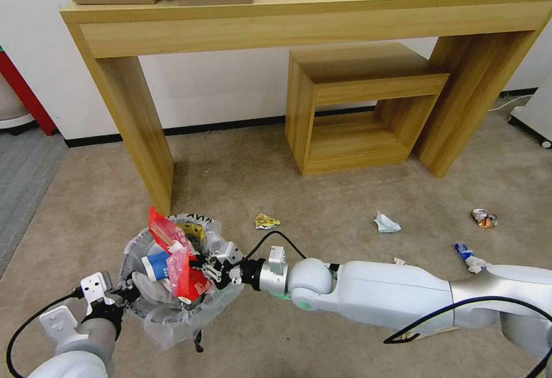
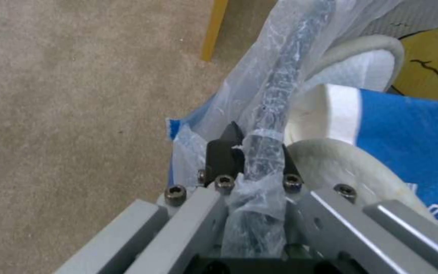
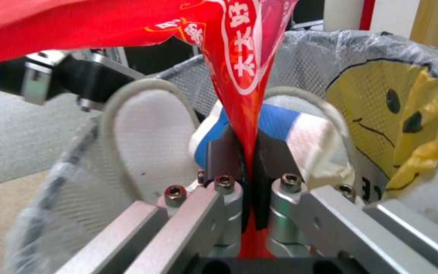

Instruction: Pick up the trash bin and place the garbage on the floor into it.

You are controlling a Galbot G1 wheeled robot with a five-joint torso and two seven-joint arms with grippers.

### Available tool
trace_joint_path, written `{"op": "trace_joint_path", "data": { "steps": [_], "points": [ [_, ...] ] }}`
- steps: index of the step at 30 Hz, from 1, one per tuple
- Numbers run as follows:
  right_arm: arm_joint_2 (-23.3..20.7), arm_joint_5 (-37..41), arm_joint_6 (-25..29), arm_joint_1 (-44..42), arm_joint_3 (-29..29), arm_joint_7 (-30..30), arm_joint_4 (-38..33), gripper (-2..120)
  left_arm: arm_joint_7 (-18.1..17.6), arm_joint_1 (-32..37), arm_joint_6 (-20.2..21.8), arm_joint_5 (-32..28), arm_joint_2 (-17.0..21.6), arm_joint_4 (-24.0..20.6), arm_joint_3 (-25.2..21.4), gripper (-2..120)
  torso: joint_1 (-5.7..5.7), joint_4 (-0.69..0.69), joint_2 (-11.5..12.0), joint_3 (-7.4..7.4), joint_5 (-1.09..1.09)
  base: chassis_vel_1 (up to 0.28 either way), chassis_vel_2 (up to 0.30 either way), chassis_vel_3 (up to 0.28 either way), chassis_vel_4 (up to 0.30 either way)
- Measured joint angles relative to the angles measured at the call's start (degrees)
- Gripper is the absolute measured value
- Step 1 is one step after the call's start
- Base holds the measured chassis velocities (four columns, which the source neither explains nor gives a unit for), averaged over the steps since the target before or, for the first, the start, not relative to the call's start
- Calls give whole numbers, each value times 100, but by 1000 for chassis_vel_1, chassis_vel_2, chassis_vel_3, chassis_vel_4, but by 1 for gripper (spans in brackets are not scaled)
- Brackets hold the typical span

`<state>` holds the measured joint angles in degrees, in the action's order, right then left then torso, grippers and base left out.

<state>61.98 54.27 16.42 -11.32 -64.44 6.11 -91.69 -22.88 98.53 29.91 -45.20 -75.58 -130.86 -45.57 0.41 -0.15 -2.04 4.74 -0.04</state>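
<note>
Head view: left gripper point(image 1: 118, 297) pinches the bin point(image 1: 172, 320) rim; right gripper point(image 1: 213, 268) squeezes a red wrapper point(image 1: 178, 263) over it. Next, let go.

I read open carpet point(image 1: 241, 176) across the frame centre, while the table leg point(image 1: 138, 130) at upper left stands just behind the trash bin point(image 1: 172, 315), whose mouth at lower left is crowded by a red wrapper point(image 1: 178, 257) and white slippers point(image 3: 148, 140).
</note>
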Motion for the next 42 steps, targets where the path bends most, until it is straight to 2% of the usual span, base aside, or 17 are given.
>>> {"op": "trace_joint_path", "data": {
  "steps": [3,16,18,20,22,24,26,28,30,32,34,36,39,40,42],
  "points": [
    [150,-55,-40,-19,-38,-119,77,1,1,33,0,0,12,-18,9,0,0,1,0,0,0,0,0,0,0],
    [156,-216,-180,-18,-76,-313,163,1,4,39,0,-29,67,-53,13,0,0,0,0,0,1,0,0,0,0],
    [108,-224,-216,-30,-72,-333,131,13,5,26,0,-33,81,-30,15,0,0,0,0,0,0,0,0,0,0],
    [94,-224,-219,-30,-70,-334,114,16,6,19,0,-38,87,-26,15,0,0,1,0,0,0,0,0,0,0],
    [64,-222,-221,-30,-58,-343,71,29,6,1,-2,-53,115,-19,5,0,0,0,0,0,1,0,0,0,0],
    [55,-218,-223,-29,-54,-349,47,32,6,-3,-2,-64,120,-14,-3,0,0,0,0,0,1,0,0,0,0],
    [42,-207,-226,-11,-44,-357,2,42,7,-4,-6,-70,122,3,-10,0,0,0,0,0,1,0,0,0,0],
    [39,-202,-227,-5,-38,-361,-15,43,6,-2,-8,-71,120,5,-10,0,0,1,0,0,1,0,0,0,0],
    [36,-196,-229,4,-29,-366,-37,56,7,-1,-10,-72,115,8,-11,0,0,1,0,0,1,0,0,0,0],
    [33,-190,-229,7,-24,-370,-49,59,7,-1,-11,-73,113,9,-11,0,0,1,0,0,1,0,0,0,0],
    [-23,-165,-233,10,34,-388,-145,72,8,4,-11,-83,116,26,-27,0,0,1,0,0,1,0,0,0,0],
    [-53,-156,-236,9,59,-398,-180,74,8,10,-12,-83,119,30,-33,0,0,1,0,0,0,0,0,0,0],
    [-220,-101,-251,-52,272,-435,-393,90,7,7,-14,-82,126,75,-38,0,0,1,0,0,1,0,0,0,0],
    [-220,-101,-251,-52,272,-435,-393,90,7,7,-14,-82,126,75,-38,0,0,1,0,0,1,0,0,0,0],
    [-301,-74,-253,-88,374,-446,-500,98,7,2,-14,-75,134,119,-44,0,0,0,0,0,1,0,0,0,0]
  ]
}}
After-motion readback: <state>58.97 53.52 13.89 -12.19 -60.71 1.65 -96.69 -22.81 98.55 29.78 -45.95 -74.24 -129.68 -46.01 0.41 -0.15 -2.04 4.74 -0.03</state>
